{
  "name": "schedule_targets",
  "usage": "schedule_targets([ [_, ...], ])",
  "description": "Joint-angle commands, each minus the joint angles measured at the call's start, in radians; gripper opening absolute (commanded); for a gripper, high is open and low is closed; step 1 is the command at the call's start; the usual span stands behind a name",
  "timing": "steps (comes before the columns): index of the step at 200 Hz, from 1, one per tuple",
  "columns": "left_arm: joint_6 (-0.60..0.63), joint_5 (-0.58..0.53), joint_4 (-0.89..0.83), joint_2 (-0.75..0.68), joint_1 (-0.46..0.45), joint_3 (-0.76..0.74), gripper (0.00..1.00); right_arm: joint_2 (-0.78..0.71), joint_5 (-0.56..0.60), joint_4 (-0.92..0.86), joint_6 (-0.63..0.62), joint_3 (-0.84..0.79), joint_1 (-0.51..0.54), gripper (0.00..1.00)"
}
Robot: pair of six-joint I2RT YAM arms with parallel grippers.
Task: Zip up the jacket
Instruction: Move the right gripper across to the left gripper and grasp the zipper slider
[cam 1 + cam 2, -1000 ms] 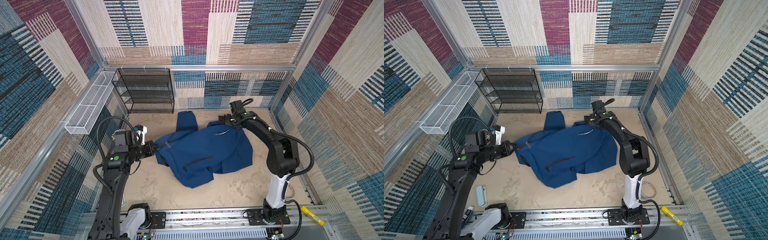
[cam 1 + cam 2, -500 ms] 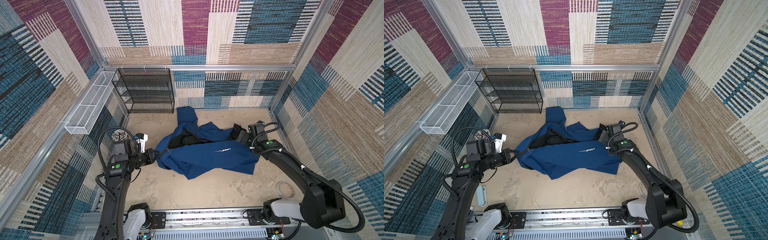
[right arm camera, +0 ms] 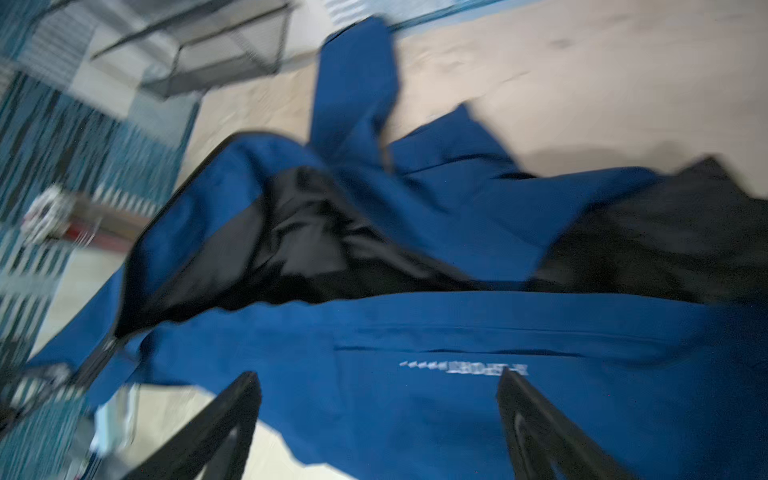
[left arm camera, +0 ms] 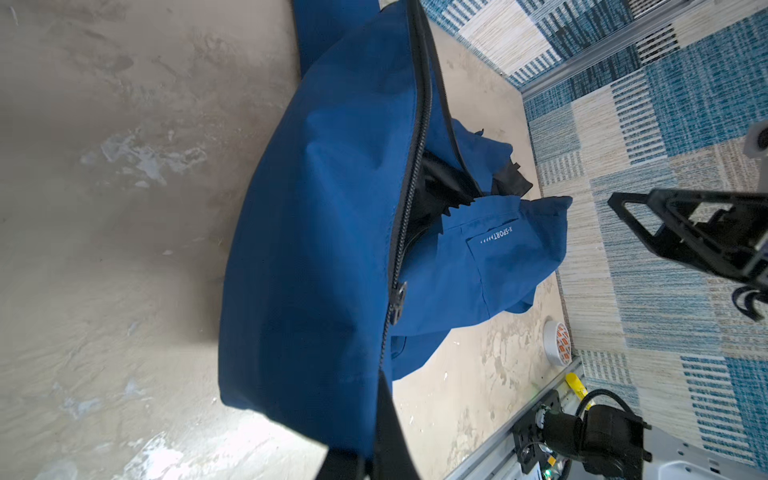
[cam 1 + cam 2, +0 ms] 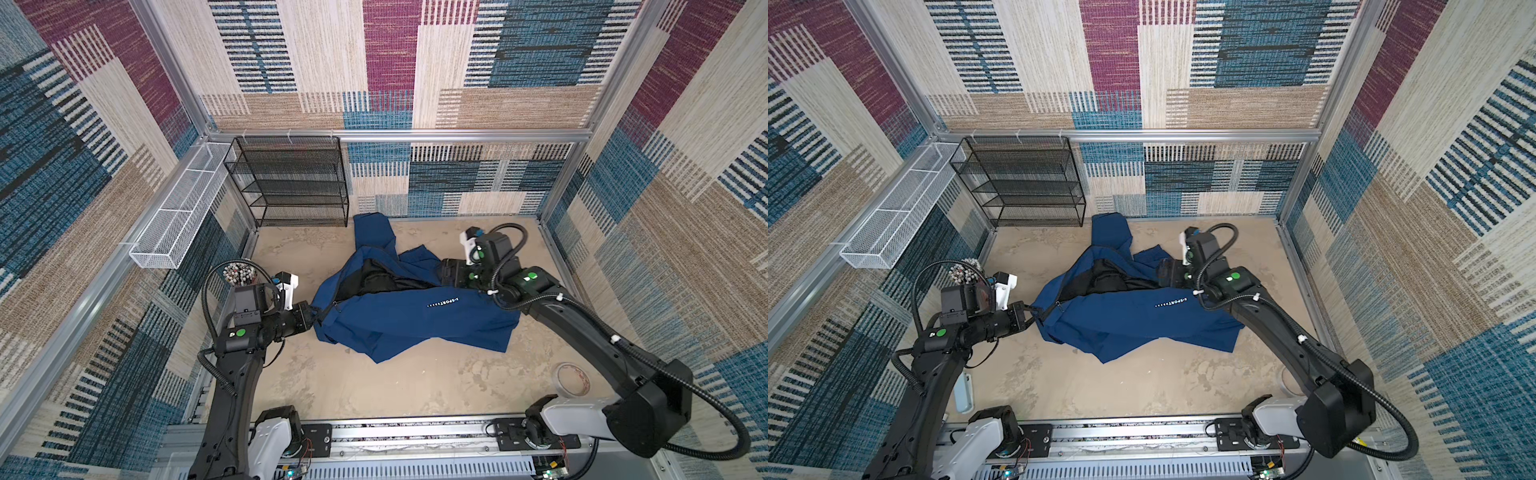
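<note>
At mid-desk — jacket (image 5: 415,320) crumpled, front zipper (image 4: 406,195) mostly undone, black lining (image 5: 374,280) showing.

By the hem, the left tool (image 5: 311,322) is clamped on the jacket's edge, near the slider (image 4: 398,300). At the collar end, the right tool (image 3: 382,415) hangs with jaws spread beside the chest text (image 5: 442,302), holding nothing. Judged step: seize the slider's pull and run it toward the collar — best with the hem hold taut and both tooth rows straight, since slack cloth or lining may snag. Bare desk (image 5: 415,395) lies in front; the wire rack (image 5: 291,183) and tape roll (image 5: 573,379) stand well apart.
</note>
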Motion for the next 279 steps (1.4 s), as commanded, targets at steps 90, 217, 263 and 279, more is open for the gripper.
schedule_targets([
  [90, -0.018, 0.025, -0.024, -0.019, 0.001, 0.047, 0.00, 0.353, -0.276, 0.368, -0.222, 0.216, 0.373, 0.45],
  [217, -0.039, 0.054, -0.019, -0.051, 0.001, 0.031, 0.00, 0.549, -0.258, 0.362, -0.220, 0.347, 0.419, 0.42],
  [263, -0.049, 0.056, -0.009, -0.061, 0.001, 0.014, 0.00, 0.562, -0.185, 0.302, -0.253, 0.391, 0.419, 0.43],
  [279, -0.048, 0.055, -0.012, -0.061, 0.001, 0.018, 0.00, 0.567, -0.188, 0.301, -0.247, 0.381, 0.418, 0.44],
])
